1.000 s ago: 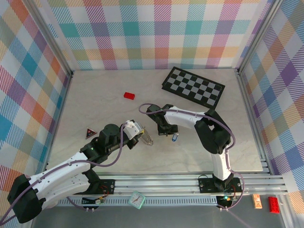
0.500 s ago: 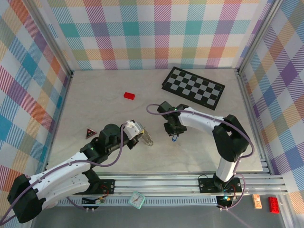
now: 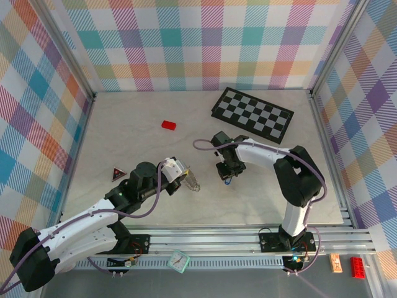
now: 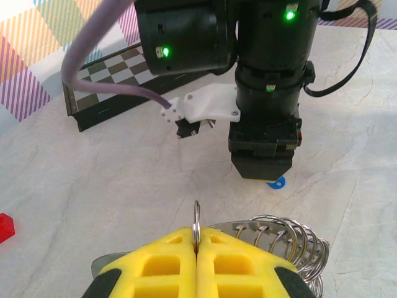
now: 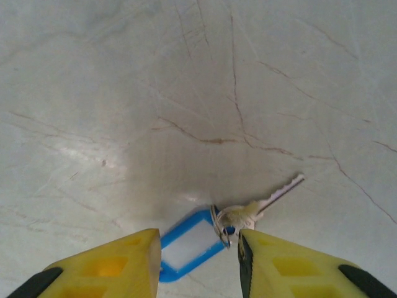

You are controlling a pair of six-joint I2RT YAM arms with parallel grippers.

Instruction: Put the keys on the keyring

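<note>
Materials and finish, quick pass
table (image 5: 186, 74): smooth stone-look top, satin sheen, fine veins. key (image 5: 257, 208): bright bare metal; tag (image 5: 186, 245): glossy blue plastic, white insert. keyring (image 4: 282, 236): shiny silvery metal wire. left gripper (image 4: 196, 234), right gripper (image 5: 198, 236): matt yellow plastic fingers. right arm housing (image 4: 186, 37): black, semi-gloss. block (image 4: 5, 226): red plastic. checkerboard (image 3: 252, 115): black-and-white, matt.

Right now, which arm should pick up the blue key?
The right one. The right gripper hangs open over the blue key on the table; the left gripper is shut on the keyring.
</note>
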